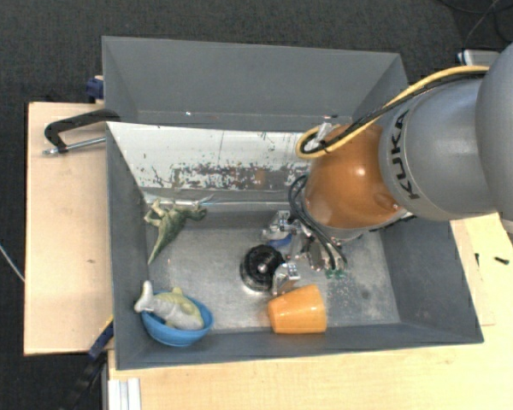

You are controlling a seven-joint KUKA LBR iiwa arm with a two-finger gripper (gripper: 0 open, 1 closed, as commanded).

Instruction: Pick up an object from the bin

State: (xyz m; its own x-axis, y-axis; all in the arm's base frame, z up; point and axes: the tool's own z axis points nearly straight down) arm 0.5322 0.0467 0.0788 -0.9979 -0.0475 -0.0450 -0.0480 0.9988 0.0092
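Nearest you, the orange cup (297, 310) lies on its side by the bin's (427, 272) front wall, just beside the black round thing (258, 265) mid-floor. The tool (292, 259) hangs low right next to that black thing; you cannot tell whether it is wide or narrow. A close here could catch it off-centre and roll it away, or shove the cup. The green dinosaur (173, 219) farther back sits well apart
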